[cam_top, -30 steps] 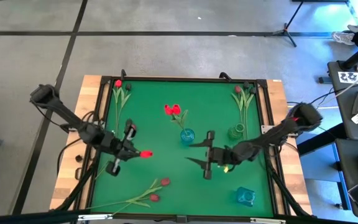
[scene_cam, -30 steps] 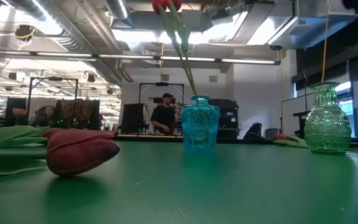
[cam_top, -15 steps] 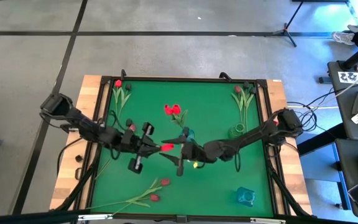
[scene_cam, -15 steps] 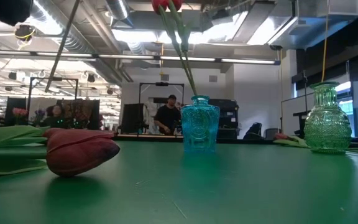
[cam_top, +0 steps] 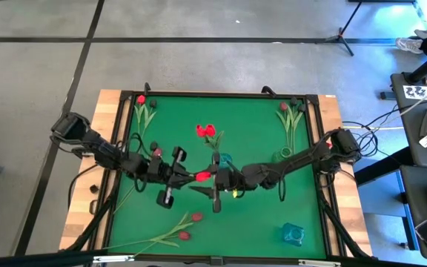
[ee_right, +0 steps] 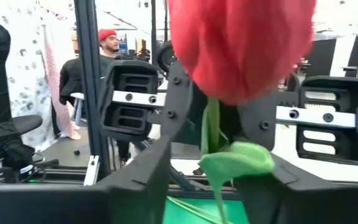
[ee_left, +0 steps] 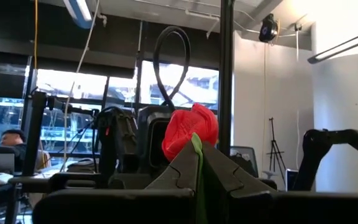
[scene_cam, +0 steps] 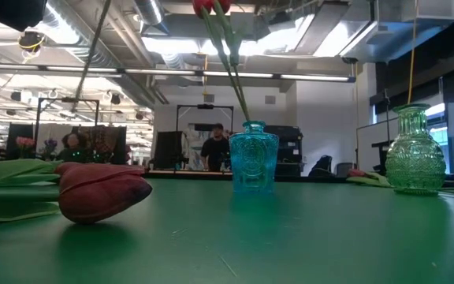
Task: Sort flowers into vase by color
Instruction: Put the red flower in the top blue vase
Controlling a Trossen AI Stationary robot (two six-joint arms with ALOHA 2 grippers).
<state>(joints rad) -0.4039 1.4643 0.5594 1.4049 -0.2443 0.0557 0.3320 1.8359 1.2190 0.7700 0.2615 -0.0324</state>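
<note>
Red tulip is passing between arms: left pincer is pinching its stem, right pincer is spreading around it above the table.

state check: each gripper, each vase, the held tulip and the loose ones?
Left gripper: shut on bright red tulip.
Right gripper: open around the tulip's stem.
Blue glass vase: upright, holds red tulips.
Green glass vase: upright, empty.
Dark maroon tulip: lying on green mat.
</note>
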